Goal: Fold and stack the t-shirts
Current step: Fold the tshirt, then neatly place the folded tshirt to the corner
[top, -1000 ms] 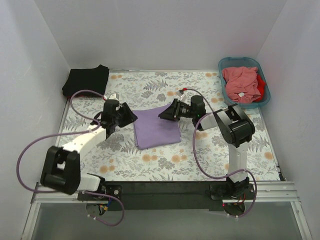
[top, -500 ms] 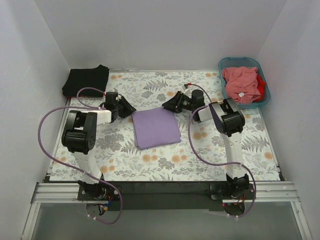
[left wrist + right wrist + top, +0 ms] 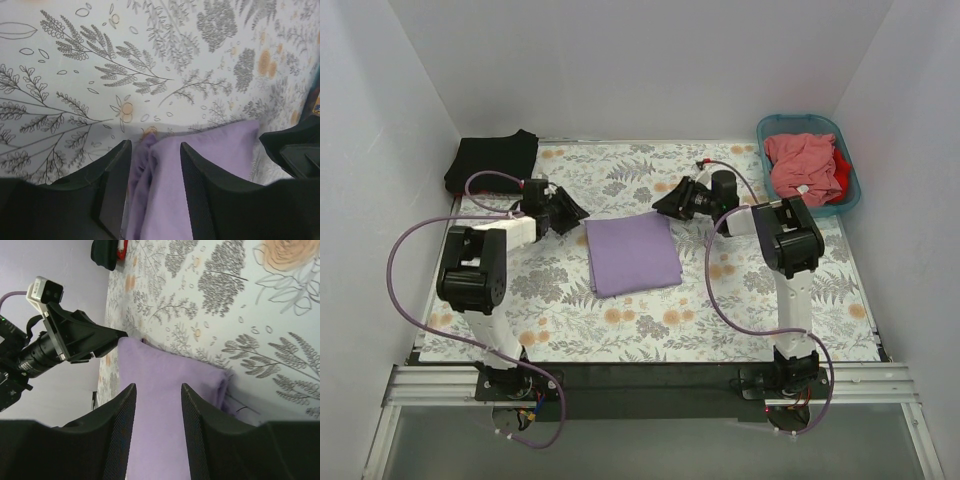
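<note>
Both pincers have backed a little off the shirt since half a second ago, the left pincer [image 3: 575, 210] toward far left, the right pincer [image 3: 663, 203] toward far right. The shirt's far right corner, lifted a second ago, now lies flat.

Lavender t-shirt [image 3: 632, 255] sits folded into a neat rectangle mid-table, on the floral table [image 3: 650, 320], between the two arms. Left pincer is just beside its far left corner, right pincer near its far right corner; neither touches cloth in the top view.

Left wrist view: fingers [image 3: 112, 190] spread, nothing pinched — the shirt's bunched corner shows in the gap, lying on the table beyond the tips. Right wrist view: fingers [image 3: 117, 435] also spread and not pinching anything, with purple cloth filling the gap and the left pincer visible across the shirt.

Black t-shirt [image 3: 492, 160] lies folded at the far left corner of the table, well apart from the lavender one. Teal basket [image 3: 798, 119] stands at the far right — a crumpled salmon-pink t-shirt [image 3: 800, 165] is in it, with a red t-shirt [image 3: 841, 165] tucked along its right side.
</note>
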Robot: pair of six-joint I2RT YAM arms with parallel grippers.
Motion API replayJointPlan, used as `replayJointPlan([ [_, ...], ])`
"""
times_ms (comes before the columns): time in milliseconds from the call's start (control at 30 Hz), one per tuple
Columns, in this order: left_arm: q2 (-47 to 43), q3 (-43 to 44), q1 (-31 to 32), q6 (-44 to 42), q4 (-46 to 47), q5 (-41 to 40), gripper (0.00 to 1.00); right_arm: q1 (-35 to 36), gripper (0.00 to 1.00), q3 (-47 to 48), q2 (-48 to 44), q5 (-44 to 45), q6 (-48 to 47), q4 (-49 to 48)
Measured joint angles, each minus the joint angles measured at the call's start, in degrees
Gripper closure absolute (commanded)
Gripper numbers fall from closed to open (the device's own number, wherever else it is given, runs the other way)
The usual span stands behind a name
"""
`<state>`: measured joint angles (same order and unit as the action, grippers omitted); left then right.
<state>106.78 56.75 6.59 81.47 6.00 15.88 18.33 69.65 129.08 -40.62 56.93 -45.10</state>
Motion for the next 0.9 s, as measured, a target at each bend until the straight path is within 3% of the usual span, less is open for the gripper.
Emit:
replayJointPlan([
  [167,-10.7,0.2,0.0,-3.1,-6.0,-3.3,0.42,0.2,0.48,0.2,-9.7,0.6,-10.9,13.9],
  [333,-27.4,-2.4,-0.1,-6.4,-9.7,-7.9,0.2,4.7,0.42,3.0,-20.0,7.6,-27.6,33.5],
  [500,-41.2,-9.6,-0.1,-8.3,-15.9,-12.0,0.16,18.1,0.39,4.1,-26.7,20.1,-41.0,49.2],
  [667,-48.6,-16.4,-0.1,-8.7,-22.7,-16.2,0.14,32.6,0.38,5.4,-26.5,30.0,-48.6,59.1],
  [900,-52.0,-20.8,-0.1,-8.5,-26.8,-20.1,0.18,42.1,0.39,12.9,-19.5,37.0,-54.1,65.7],
])
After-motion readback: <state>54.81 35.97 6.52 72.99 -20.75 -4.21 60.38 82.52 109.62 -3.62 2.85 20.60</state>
